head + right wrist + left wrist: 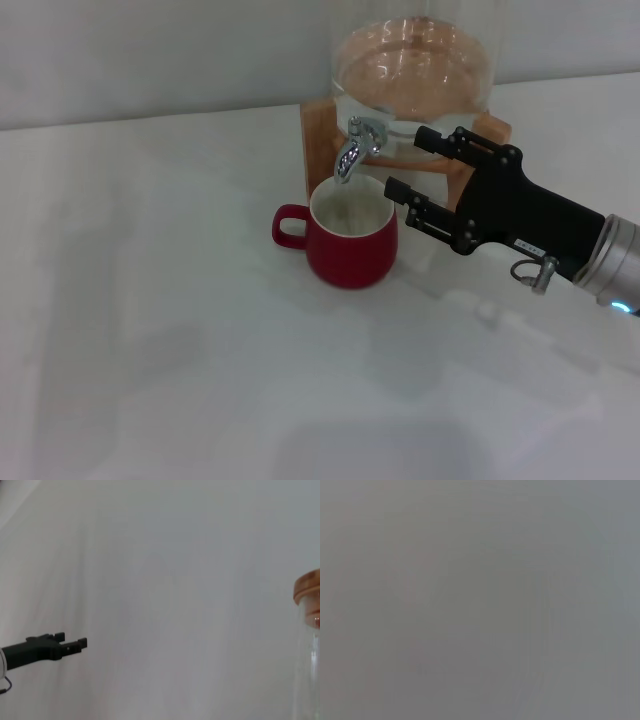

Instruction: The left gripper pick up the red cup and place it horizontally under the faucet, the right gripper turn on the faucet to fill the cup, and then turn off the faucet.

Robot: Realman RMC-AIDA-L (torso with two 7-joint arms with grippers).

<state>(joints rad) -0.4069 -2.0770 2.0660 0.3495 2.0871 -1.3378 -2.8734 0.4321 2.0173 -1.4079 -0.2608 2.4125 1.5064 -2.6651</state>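
The red cup (pixel 350 240) stands upright on the white table, handle pointing left, its mouth right under the chrome faucet (pixel 357 146). My right gripper (pixel 405 163) is open. It hovers just to the right of the faucet and above the cup's right rim, touching neither. My left gripper is out of the head view. A black claw on a white arm, far off in the right wrist view (pixel 75 642), looks like it. The left wrist view shows only blank grey.
The faucet sits on a big glass jar (pixel 410 70) of water. The jar rests on a wooden stand (pixel 318 125) at the back. Its wooden lid (pixel 307 592) shows in the right wrist view. The white table (pixel 200 380) spreads left and front.
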